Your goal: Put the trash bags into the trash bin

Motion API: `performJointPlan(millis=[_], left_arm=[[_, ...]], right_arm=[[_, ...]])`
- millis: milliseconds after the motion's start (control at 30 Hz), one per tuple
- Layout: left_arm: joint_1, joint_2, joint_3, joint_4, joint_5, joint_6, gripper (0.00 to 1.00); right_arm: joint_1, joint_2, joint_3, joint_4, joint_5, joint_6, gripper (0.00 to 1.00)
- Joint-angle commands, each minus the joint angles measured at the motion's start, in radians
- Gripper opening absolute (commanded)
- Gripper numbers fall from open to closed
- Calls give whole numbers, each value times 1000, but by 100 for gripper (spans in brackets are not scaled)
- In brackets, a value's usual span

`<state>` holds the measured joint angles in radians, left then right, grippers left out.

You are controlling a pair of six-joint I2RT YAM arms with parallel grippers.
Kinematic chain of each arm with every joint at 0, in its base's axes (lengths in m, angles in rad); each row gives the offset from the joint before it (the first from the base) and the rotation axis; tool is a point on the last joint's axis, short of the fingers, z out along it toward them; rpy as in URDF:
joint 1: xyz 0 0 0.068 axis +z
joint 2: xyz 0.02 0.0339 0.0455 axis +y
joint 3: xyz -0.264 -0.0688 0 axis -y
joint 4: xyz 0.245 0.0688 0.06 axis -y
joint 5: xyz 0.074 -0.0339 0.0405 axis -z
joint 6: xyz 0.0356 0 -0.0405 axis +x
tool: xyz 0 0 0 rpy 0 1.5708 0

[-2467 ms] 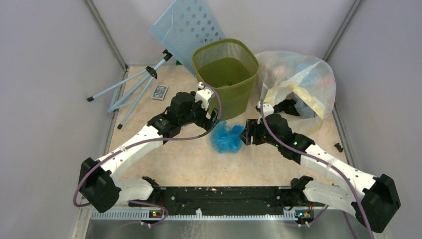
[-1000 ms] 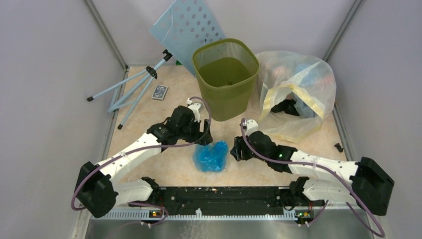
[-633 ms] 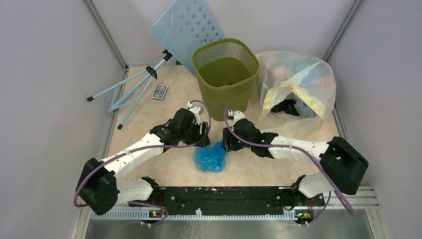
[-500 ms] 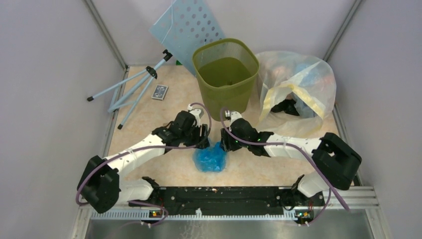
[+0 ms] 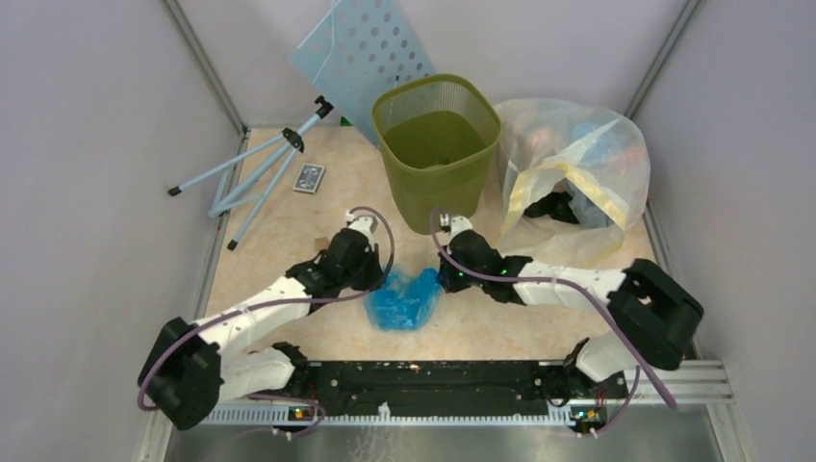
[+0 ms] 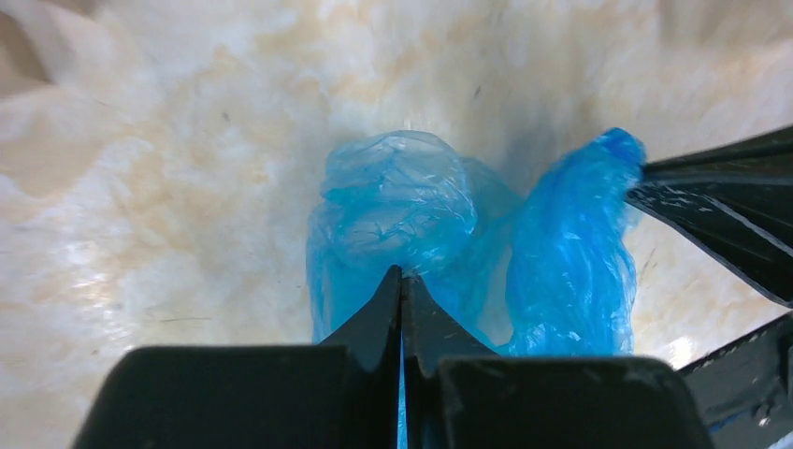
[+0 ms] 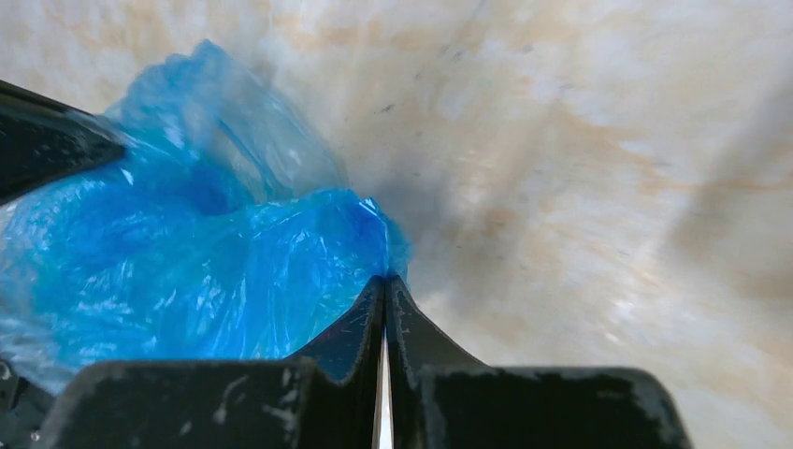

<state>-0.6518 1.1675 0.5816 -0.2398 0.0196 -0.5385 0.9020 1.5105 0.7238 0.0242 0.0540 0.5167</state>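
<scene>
Just two bags [image 5: 402, 298], one bin [image 5: 438, 197].

Bright, even light — wrist views blur at the edges.

Crinkled film, meshed plastic, marbled tabletop

We see the trash bag [image 5: 402, 298] as thin, crinkled, translucent blue plastic film, with glossy highlights along its folds. The tabletop [image 5: 289, 207] looks smooth to us, a cream marbled finish with a soft sheen. The trash bin [image 5: 433, 197] is olive plastic, its walls fine-meshed and matt. The left pincer [image 6: 401, 273] and the right pincer [image 7: 385, 279] look like matt black plastic, the right one flecked with pale scuffs. The large clear bag [image 5: 577, 144] is glossy yellowish film.
</scene>
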Motion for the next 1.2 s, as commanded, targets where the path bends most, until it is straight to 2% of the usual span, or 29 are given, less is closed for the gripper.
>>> performJointPlan(millis=[0, 233, 333, 467, 567, 700, 800, 900, 1033, 1100, 1133, 1167], left_arm=[[1, -167, 1, 32, -159, -54, 0], [12, -399, -21, -37, -352, -153, 0], [13, -471, -45, -35, -364, -170, 0], [12, -519, -77, -5, -336, -159, 0], [11, -534, -91, -22, -348, -176, 0], [13, -531, -113, -53, -374, -232, 0], [12, -499, -154, -29, -340, -280, 0], [12, -457, -179, -7, -306, -316, 0], [13, -438, -187, 41, -266, -291, 0], [13, -430, -180, 71, -228, -248, 0], [13, -424, -173, 77, -208, -232, 0], [12, -417, -165, 87, -187, -213, 0]], right_arm=[[-35, -233, -23, -68, 131, -4, 0], [-67, -528, -33, -303, 359, 9, 0], [-68, -645, -54, -350, 425, 16, 0], [-67, -749, -104, -345, 430, -8, 0], [-69, -765, -103, -435, 518, 49, 0], [-79, -707, -51, -655, 696, 259, 0], [-78, -674, -44, -718, 750, 374, 0], [-78, -675, -61, -657, 698, 342, 0], [-78, -732, -109, -443, 420, 81, 0], [-78, -758, -120, -382, 298, 10, 1], [-78, -768, -121, -365, 263, -5, 7], [-78, -776, -121, -355, 238, -13, 17]])
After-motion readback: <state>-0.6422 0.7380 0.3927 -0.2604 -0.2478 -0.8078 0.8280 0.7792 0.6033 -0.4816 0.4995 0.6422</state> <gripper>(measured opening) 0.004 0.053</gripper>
